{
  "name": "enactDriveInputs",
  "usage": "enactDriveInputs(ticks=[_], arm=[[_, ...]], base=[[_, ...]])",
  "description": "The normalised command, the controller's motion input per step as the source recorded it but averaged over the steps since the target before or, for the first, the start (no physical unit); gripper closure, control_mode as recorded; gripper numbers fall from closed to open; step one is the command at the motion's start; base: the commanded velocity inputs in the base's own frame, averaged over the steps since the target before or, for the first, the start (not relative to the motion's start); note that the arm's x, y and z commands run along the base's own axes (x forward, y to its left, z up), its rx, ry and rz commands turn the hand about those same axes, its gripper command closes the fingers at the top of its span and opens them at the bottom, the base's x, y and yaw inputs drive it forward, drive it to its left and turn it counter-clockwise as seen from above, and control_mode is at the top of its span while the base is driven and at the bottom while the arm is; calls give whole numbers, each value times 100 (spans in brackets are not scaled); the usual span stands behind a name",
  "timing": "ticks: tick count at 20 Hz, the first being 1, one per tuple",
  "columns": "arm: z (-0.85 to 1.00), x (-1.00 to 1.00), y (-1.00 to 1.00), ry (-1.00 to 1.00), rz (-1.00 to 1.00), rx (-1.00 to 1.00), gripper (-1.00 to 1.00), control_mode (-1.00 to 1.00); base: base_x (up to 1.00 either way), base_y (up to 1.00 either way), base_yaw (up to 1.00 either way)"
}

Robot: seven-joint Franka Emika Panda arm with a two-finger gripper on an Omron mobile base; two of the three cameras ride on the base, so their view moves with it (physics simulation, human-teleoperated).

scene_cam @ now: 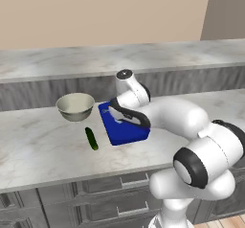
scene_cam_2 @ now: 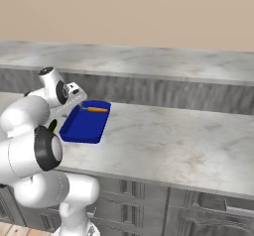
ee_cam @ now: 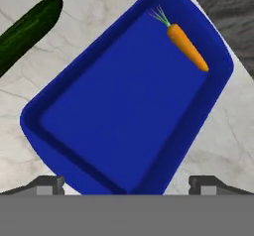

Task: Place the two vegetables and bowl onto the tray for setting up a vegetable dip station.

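Carrot (ee_cam: 187,46), tapered, in glossy rectangular tray (ee_cam: 49,112).

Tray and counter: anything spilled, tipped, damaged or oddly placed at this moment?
Nothing stands out. The blue tray sits flat on the counter with the carrot lying inside near one end. The cucumber lies on the counter beside the tray, and the bowl stands upright nearby. The open gripper hovers over the tray, holding nothing.
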Motion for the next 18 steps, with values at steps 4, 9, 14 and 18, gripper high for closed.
enactDriveInputs(ticks=[4, 9, 14, 18], arm=[[40, -32, 9, 10, -17, 13, -100, -100], [13, -32, 14, 8, -14, 15, -100, -100], [0, -20, 29, 2, -13, 11, -100, -100], [0, -14, 39, 0, -14, 8, -100, -100]], base=[[0, 0, 0], [0, 0, 0], [0, 0, 0], [0, 0, 0]])
